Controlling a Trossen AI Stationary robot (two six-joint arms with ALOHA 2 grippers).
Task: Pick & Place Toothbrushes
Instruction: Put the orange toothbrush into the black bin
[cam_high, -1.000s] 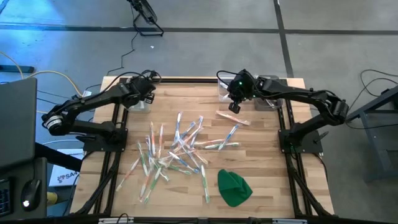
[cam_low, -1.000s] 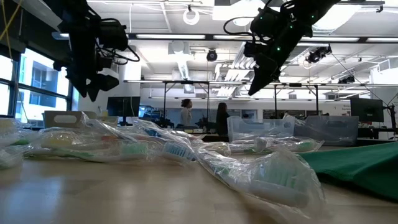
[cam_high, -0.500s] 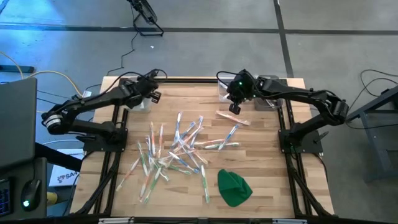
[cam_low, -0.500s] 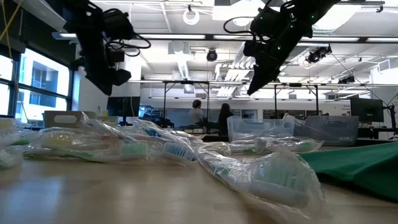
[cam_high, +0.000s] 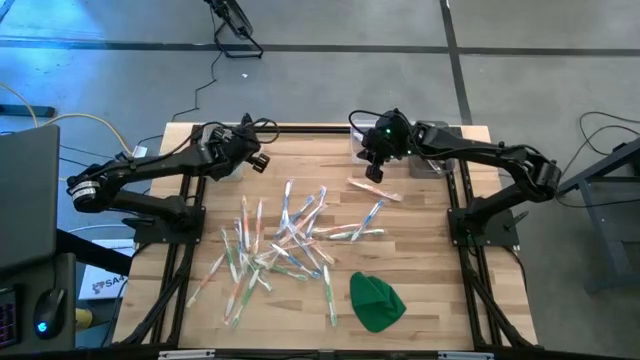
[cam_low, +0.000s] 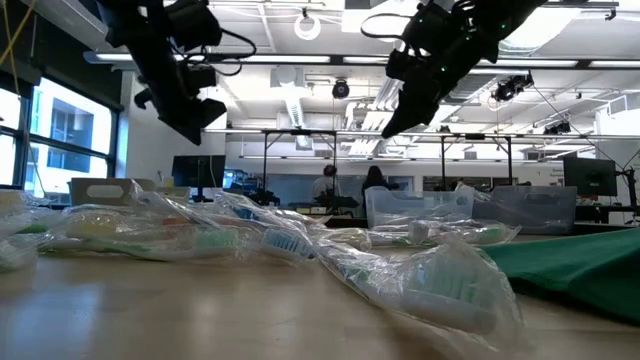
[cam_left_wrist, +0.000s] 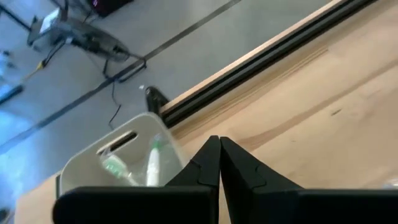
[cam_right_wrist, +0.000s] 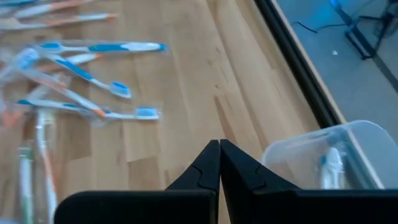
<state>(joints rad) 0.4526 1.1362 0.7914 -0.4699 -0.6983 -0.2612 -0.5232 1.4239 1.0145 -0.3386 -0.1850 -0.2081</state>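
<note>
A wooden counter seen from above, with two dark robot arms reaching in from its left and right sides. Wrapped toothbrushes lie scattered in a loose pile across the middle of the counter, with a green cloth lump near its front right. The left gripper hangs above the far left of the counter beside a clear bin holding toothbrushes, its fingers pressed together, holding nothing. The right gripper hangs above the far centre beside another clear bin, also closed and empty
</note>
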